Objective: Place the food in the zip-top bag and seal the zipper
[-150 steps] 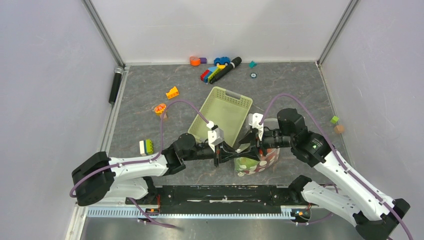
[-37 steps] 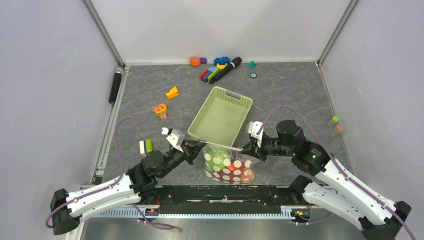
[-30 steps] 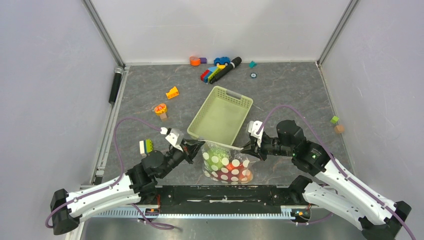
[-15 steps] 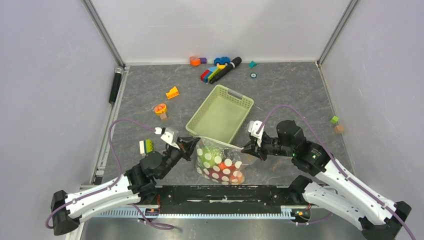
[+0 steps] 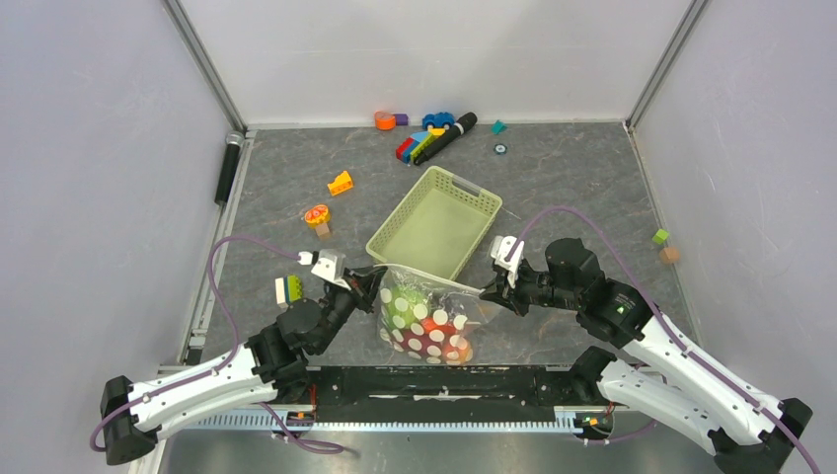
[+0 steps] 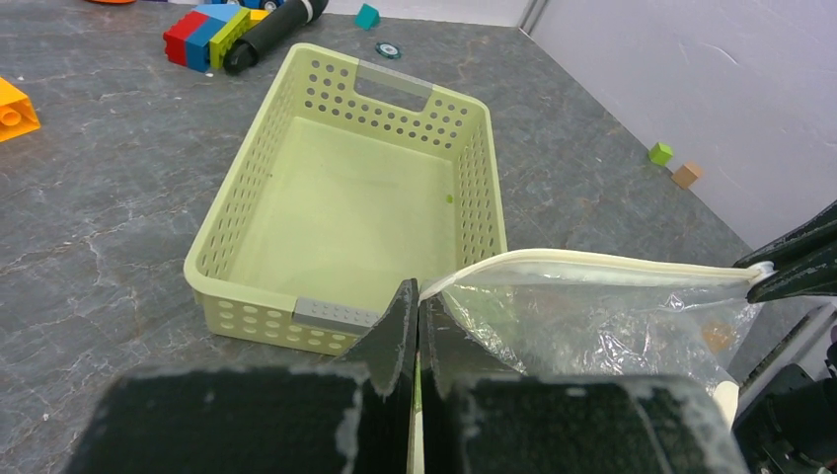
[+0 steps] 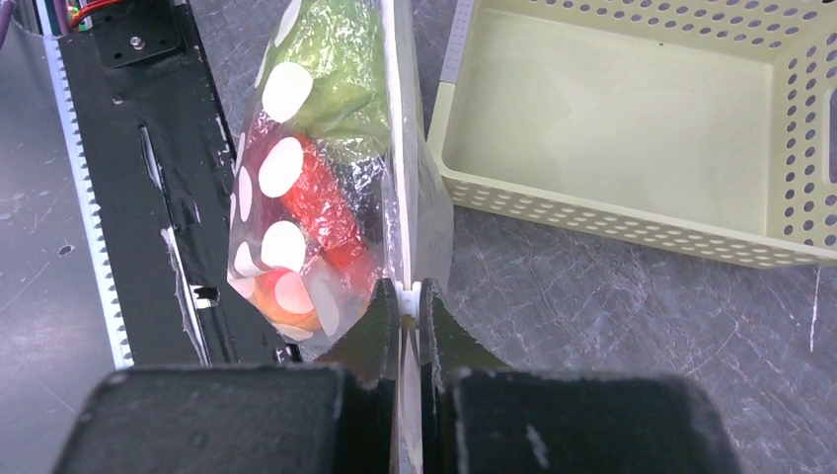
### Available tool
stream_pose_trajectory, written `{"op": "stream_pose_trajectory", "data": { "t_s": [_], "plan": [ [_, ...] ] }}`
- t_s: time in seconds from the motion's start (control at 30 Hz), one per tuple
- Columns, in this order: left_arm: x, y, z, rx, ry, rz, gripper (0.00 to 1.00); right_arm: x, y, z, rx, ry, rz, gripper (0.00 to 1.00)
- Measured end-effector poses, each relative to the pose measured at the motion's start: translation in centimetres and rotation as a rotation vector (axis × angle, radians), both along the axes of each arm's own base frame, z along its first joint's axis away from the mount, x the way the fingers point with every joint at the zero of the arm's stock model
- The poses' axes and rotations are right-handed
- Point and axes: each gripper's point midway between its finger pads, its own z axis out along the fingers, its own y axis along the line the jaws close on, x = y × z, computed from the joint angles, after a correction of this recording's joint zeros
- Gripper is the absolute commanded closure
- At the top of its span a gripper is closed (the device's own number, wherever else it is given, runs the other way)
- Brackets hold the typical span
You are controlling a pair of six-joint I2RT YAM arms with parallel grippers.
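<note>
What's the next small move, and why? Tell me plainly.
Probably lower the zip-top bag onto the table, then release: both arms' jaws are shut on the zipper ends, the strip looks closed along its length, and the food hangs inside.

Zip-top bag [image 7: 296, 227]: clear, glossy, crinkled plastic film. Zipper [image 6: 612, 265]: smooth pale plastic strip. Basket [image 6: 252, 173]: matt pale-green perforated plastic. Bench [image 6: 109, 207]: grey marbled surface, low sheen.

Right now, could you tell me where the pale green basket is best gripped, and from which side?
Probably the grey handle on the basket's far short wall, coming straight down from above: the basket sits upright and open, its wall looks thin enough to straddle, and that end is clear of the bag.
</note>
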Motion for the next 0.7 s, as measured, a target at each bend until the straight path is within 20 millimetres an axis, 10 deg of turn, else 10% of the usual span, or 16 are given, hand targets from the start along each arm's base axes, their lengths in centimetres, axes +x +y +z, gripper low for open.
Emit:
{"op": "stream_pose_trajectory", "data": {
  "t_s": [0.7],
  "plan": [
    [1.0,1.9,-0.6,-0.025,0.041,0.133,0.98,0.3,-1.3,-0.9,-0.035,0.052,-0.102,1.0]
  ]
}}
